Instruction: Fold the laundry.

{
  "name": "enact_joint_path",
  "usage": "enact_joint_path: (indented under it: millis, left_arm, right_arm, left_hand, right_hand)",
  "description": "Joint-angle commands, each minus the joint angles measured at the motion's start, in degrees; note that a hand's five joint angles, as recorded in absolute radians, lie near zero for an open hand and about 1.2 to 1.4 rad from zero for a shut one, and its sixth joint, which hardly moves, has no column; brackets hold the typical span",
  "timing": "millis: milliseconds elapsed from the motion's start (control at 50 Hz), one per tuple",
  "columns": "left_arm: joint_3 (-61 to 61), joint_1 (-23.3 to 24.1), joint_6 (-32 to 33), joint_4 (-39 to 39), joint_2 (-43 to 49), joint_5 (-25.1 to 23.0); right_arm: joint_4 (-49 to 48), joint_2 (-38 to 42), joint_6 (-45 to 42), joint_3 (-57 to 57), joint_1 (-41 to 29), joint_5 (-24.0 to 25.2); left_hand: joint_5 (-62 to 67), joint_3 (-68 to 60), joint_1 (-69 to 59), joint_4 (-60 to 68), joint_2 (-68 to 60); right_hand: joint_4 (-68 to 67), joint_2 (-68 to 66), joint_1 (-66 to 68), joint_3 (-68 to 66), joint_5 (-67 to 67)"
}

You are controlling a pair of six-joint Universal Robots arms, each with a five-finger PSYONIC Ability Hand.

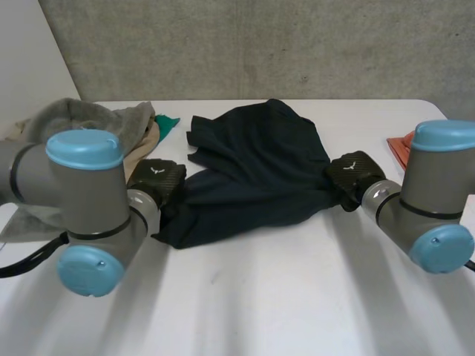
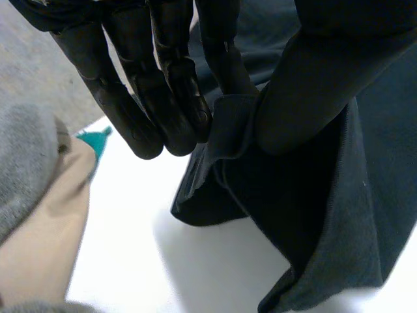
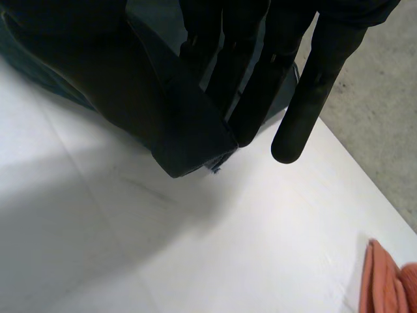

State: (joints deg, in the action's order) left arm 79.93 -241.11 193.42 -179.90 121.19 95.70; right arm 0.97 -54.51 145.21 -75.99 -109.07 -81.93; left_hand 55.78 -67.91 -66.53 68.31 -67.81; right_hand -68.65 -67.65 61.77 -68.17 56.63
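1. Head view: behind and between the arms [image 1: 96, 200], looking down over the worktop [image 1: 245, 297] toward a grey wall [image 1: 260, 44].
2. Wrist views: close along the left hand [image 2: 169, 98] and right hand [image 3: 313, 91].
3. All share the dark cloth [image 1: 252, 170].

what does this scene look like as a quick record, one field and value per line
table: white
dark garment: mid-table, crumpled, not yet folded, held between both hands
left hand: pinching a fold at the garment's left edge, fingers against thumb
right hand: pinching the garment's right edge
clothes pile: grey and beige, far left of table
teal cloth: beside the pile
orange cloth: by the table's right edge, apart from the right hand
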Motion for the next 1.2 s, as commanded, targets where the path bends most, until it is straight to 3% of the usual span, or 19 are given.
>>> enact_joint_path:
  millis: [20,120,180,280,400,420,440,480,500,600,640,780,860,960,1040,1200]
  left_arm:
    - [1.97,-1.12,-2.08,11.49,-6.22,-2.35]
    - [5.14,-1.21,-6.20,14.58,-12.37,-3.41]
    - [5.23,-0.51,-7.09,13.36,-12.65,-3.85]
    - [1.82,-0.86,-7.01,6.69,-5.21,-0.79]
    - [-4.87,-1.47,-6.39,5.18,3.87,5.55]
    - [-5.66,-1.65,-6.39,5.09,4.75,6.08]
    - [-7.15,-1.91,-6.30,5.00,6.15,7.39]
    - [-8.21,-2.09,-6.21,4.91,6.43,7.93]
    - [-8.65,-2.09,-6.21,4.83,6.43,8.01]
    - [-7.78,-2.18,-6.65,4.39,2.40,6.53]
    - [-6.64,-2.09,-6.39,4.38,0.28,5.91]
    - [1.44,-2.53,-4.99,4.47,-12.72,4.68]
    - [6.98,-2.88,-2.26,3.86,-20.02,4.32]
    - [13.66,-3.23,4.06,1.14,-23.90,2.57]
    - [16.74,-3.58,8.46,-1.06,-23.72,2.30]
    - [17.89,-6.22,9.35,-3.09,-21.18,1.52]
  right_arm:
    - [7.72,-7.62,0.34,-1.44,1.84,-0.34]
    - [11.15,-13.51,0.25,0.40,3.07,0.36]
    - [10.63,-12.21,0.43,2.51,2.28,2.12]
    - [5.37,-4.05,-0.10,7.25,-0.18,5.55]
    - [-6.76,7.47,-0.01,13.50,-1.68,4.06]
    - [-8.51,8.61,0.07,14.02,-1.85,3.80]
    - [-11.49,10.63,0.16,14.90,-2.03,3.45]
    - [-14.32,12.05,0.16,15.35,-2.29,2.92]
    - [-15.55,12.49,0.25,15.52,-2.47,2.65]
    - [-18.64,10.57,0.95,15.53,-3.34,-1.03]
    - [-18.11,8.29,1.65,15.17,-3.43,-2.44]
    - [-3.37,-5.86,4.38,11.05,-2.56,-4.03]
    - [8.67,-10.62,3.33,9.81,-1.06,-2.98]
    - [21.60,-12.38,-0.27,5.60,0.61,0.53]
    - [21.01,-12.03,-1.68,1.47,1.05,4.22]
    - [4.42,-7.38,-2.30,-4.42,1.49,9.24]
  left_hand:
    - [14.22,-12.09,-13.47,11.69,-12.19]
    - [14.22,-12.09,-13.47,11.69,-12.19]
    - [14.22,-12.09,-13.47,11.69,-12.19]
    - [14.22,-12.09,-13.47,11.69,-12.19]
    - [14.22,-12.09,-13.47,11.69,-12.19]
    - [14.22,-12.09,-13.47,11.69,-12.19]
    - [14.22,-12.09,-13.47,11.69,-12.19]
    - [13.24,-11.11,-12.49,10.71,-11.21]
    - [9.07,-6.94,-8.31,6.53,-7.04]
    - [-46.85,48.98,47.60,-49.38,48.88]
    - [-54.86,56.99,55.62,-57.40,56.89]
    - [-55.78,57.91,56.53,-58.31,57.81]
    - [-55.78,57.91,56.53,-58.31,57.81]
    - [-55.78,57.91,56.53,-58.31,57.81]
    - [-49.36,51.48,50.11,-51.89,51.39]
    - [-48.18,50.31,48.93,-50.71,50.21]
  right_hand:
    - [-11.35,-12.35,18.23,-11.83,13.37]
    - [-11.35,-12.35,18.23,-11.83,13.37]
    - [-11.35,-12.35,18.23,-11.83,13.37]
    - [-11.35,-12.35,18.23,-11.83,13.37]
    - [-11.35,-12.35,18.23,-11.83,13.37]
    - [-2.17,-3.16,9.05,-2.65,4.19]
    - [19.08,18.08,-12.19,18.59,-17.05]
    - [24.50,23.50,-17.61,24.02,-22.48]
    - [25.84,24.84,-18.95,25.36,-23.82]
    - [58.65,57.65,-51.77,58.17,-56.63]
    - [58.65,57.65,-51.77,58.17,-56.63]
    - [58.65,57.65,-51.77,58.17,-56.63]
    - [58.65,57.65,-51.77,58.17,-56.63]
    - [46.06,45.06,-39.18,45.58,-44.04]
    - [38.30,37.30,-31.41,37.82,-36.28]
    - [38.80,37.80,-31.92,38.32,-36.78]
